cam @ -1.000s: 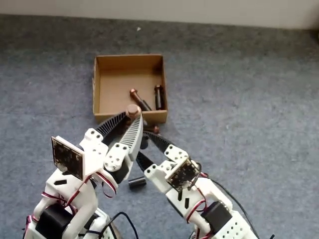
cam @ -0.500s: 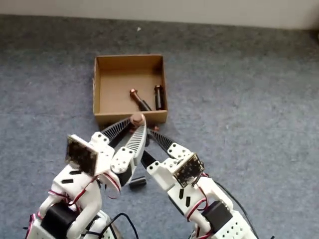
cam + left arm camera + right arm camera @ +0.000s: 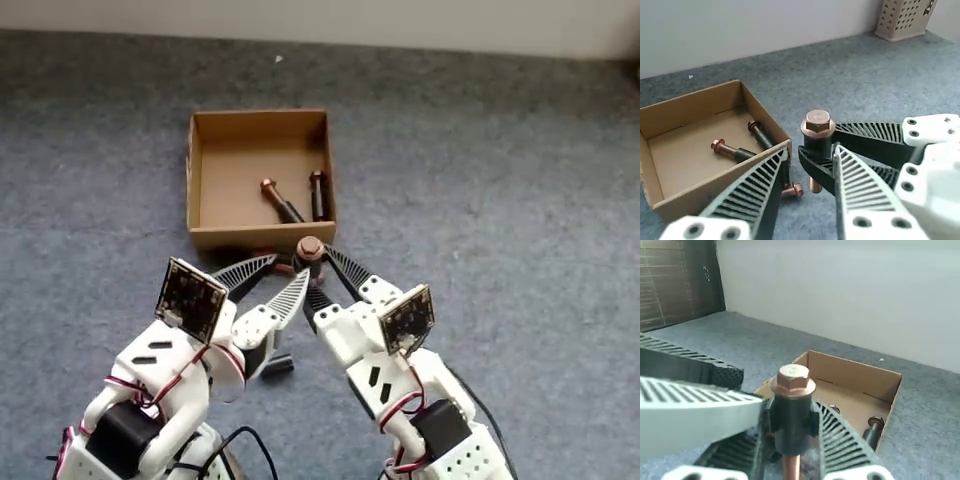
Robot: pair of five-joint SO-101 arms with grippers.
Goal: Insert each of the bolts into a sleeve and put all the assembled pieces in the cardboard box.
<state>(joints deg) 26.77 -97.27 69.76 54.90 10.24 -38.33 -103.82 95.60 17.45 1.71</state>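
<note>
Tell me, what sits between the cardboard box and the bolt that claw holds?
A loose bolt lies on the carpet there, beside the cardboard box, shown in the left wrist view.

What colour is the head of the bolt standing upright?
Copper; the bolt head shows best in the left wrist view.

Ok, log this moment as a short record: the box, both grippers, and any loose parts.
cardboard box: open, two assembled pieces lying inside
right gripper: shut on a bolt-in-sleeve piece, held upright close to the box's near wall
left gripper: open, fingers either side of the held piece, not gripping it
loose bolt: on the carpet by the box's near wall
loose sleeve: on the carpet between the two arms
</note>
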